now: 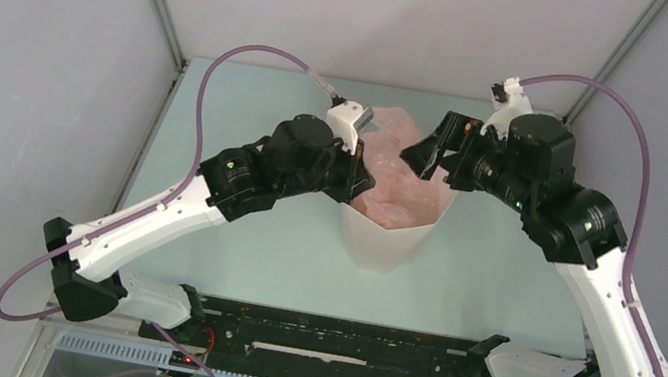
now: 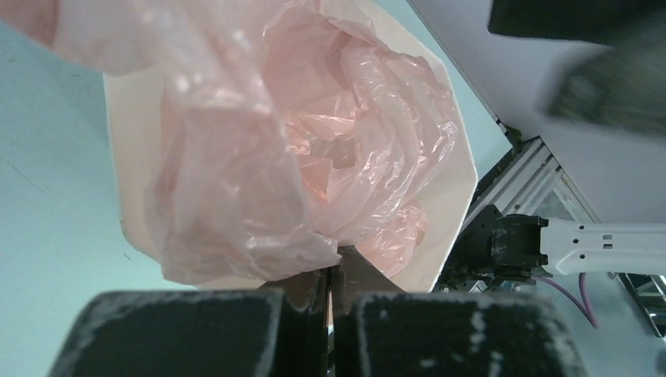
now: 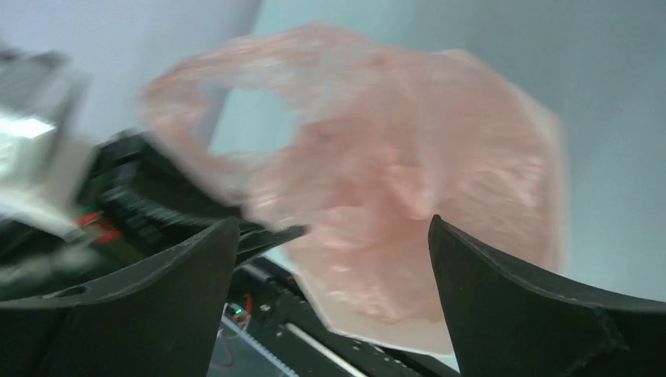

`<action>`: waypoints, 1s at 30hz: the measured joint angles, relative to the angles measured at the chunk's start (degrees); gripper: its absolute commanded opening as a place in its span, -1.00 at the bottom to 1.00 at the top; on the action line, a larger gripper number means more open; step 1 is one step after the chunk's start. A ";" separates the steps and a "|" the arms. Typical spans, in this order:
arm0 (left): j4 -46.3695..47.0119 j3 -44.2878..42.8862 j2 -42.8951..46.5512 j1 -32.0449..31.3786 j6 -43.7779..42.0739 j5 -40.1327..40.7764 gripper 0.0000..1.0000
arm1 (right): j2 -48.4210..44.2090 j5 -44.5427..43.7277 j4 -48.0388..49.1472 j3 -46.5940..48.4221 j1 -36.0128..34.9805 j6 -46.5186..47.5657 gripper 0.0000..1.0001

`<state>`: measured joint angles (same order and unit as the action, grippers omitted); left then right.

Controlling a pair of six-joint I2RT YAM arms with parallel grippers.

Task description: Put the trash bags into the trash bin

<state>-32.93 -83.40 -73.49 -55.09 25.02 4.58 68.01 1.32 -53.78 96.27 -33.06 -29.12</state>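
The task looks mostly done: the trash bag [image 2: 314, 141] sits crumpled inside the trash bin [image 1: 389, 243], filling its mouth. However, one fold hangs over the rim on the far side, and a loop handle stands up above the opening. The left gripper [image 2: 333, 271] has its fingers pressed together on a thin edge of the film at the near rim. The right gripper [image 3: 331, 224] hovers above the bag with its fingers wide apart, holding nothing. What remains, I think, is to push the loose parts down.
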 measured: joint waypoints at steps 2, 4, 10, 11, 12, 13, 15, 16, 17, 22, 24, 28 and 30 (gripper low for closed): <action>0.15 0.00 -0.42 0.07 0.00 -0.44 -0.99 | -1.70 0.31 3.41 -1.01 -3.41 -0.50 0.96; 0.20 0.00 -0.76 0.07 0.00 -0.85 -0.99 | -2.71 0.42 6.80 -2.21 -6.01 -1.62 0.79; 0.22 0.00 -1.03 0.11 0.26 -2.19 -0.95 | 1.46 -1.73 12.00 -3.26 -6.91 -9.55 0.56; 0.24 0.00 -1.03 0.13 0.48 -2.27 -0.95 | 2.21 -2.91 11.91 -3.74 -7.15 -10.86 0.54; 0.31 0.00 -1.03 0.13 0.59 -2.29 -0.94 | 2.80 -4.22 11.91 -4.70 -7.52 -12.15 0.52; 0.42 0.00 -1.03 0.13 0.79 -2.34 -0.94 | 3.04 -5.20 11.96 -5.81 -7.80 -13.20 0.39; 1.11 0.02 -1.03 0.13 1.66 -2.47 -0.88 | 2.93 -6.58 11.87 -8.07 -8.33 -14.91 -0.06; 1.51 0.02 -1.03 0.13 2.16 -2.56 -0.81 | 2.82 -6.93 12.07 -8.96 -8.52 -15.91 -0.23; 1.84 0.02 -1.03 0.13 2.60 -2.78 -0.71 | 2.71 -7.06 12.28 -9.66 -8.72 -17.00 -0.33; 2.36 0.02 -1.03 0.17 4.59 -5.90 0.22 | -0.52 -7.15 15.21 -15.65 -9.99 -21.11 -0.50; 2.08 0.02 -0.81 0.15 5.31 -7.85 0.53 | -3.04 -7.17 15.80 -18.84 -10.58 -21.16 -0.58; -0.07 0.48 2.75 0.15 5.20 -8.61 0.95 | -5.84 -6.10 16.13 -20.22 -10.51 -18.60 -0.70; -2.01 0.48 6.54 0.15 4.98 -7.21 0.98 | -6.75 -4.85 16.39 -20.22 -10.49 -16.92 -0.72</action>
<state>-34.94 -82.91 -66.96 -54.94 30.00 -2.63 61.25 -3.53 -37.39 76.05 -43.55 -46.04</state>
